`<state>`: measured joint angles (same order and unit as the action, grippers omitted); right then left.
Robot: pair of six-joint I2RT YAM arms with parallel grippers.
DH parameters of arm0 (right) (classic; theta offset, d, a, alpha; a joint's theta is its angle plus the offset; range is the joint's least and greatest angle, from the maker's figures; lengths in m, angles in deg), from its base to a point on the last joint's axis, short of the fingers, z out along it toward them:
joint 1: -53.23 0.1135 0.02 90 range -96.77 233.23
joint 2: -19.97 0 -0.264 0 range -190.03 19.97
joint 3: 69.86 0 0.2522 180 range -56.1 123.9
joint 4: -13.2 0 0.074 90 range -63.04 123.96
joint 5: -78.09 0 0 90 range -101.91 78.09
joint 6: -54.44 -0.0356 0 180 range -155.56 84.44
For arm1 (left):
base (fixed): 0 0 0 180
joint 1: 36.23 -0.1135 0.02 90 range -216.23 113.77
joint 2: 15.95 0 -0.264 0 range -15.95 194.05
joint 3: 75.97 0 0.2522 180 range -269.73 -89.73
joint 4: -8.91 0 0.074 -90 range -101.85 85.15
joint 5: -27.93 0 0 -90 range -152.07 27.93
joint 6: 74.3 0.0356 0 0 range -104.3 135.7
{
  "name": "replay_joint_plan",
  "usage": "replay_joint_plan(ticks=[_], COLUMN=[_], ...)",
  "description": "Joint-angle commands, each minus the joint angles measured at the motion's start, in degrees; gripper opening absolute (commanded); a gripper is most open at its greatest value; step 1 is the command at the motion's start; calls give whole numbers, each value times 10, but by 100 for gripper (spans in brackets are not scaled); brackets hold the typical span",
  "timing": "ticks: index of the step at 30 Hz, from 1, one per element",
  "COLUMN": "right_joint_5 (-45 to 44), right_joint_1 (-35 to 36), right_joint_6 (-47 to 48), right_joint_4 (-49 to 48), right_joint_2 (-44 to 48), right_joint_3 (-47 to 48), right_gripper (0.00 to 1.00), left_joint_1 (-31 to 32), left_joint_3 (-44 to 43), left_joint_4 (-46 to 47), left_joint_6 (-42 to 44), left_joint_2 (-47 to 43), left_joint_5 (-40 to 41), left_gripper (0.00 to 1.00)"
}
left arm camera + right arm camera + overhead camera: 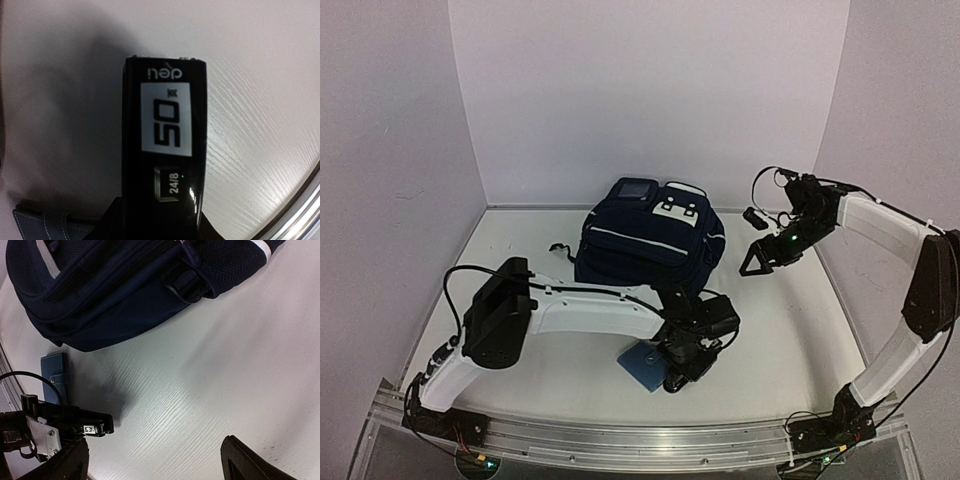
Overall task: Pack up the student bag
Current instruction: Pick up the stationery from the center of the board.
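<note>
The student bag (645,245), dark navy with thin white stripes, lies at the back middle of the table; its side fills the top of the right wrist view (125,285). My left gripper (682,372) is in front of it, shut on a black stapler (165,145) that sticks out forward between the fingers. In the right wrist view the stapler (87,426) hangs just above the table over its shadow. A light-blue wallet (640,365) lies under the left gripper. My right gripper (760,258) hovers to the right of the bag, open, with nothing between its fingers (240,457).
White walls close in the table on three sides. A metal rail (640,440) runs along the near edge. The wallet (56,375) lies close to the bag's front edge, and its corner (45,225) shows to the left of the stapler.
</note>
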<state>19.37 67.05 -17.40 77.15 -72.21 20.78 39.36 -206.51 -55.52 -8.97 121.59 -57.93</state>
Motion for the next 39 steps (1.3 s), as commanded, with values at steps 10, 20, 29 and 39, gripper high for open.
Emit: replay_joint_plan(ticks=[10,20,29,39], right_joint_5=[32,-90,-145,-261], right_joint_1=[17,160,259,326], right_joint_6=[-12,14,21,72], right_joint_4=[-14,-55,-95,-121], right_joint_2=[-25,-72,-167,-237], right_joint_3=[99,191,284,314], right_gripper=[88,88,87,86], left_joint_1=[-65,-110,-153,-181], left_joint_3=[241,448,564,603], left_joint_4=[301,422,417,373], left_joint_6=[-58,-144,-231,-282], left_joint_2=[-297,-482,-600,-650], left_joint_5=[-23,7,42,71], left_gripper=[0,0,0,0])
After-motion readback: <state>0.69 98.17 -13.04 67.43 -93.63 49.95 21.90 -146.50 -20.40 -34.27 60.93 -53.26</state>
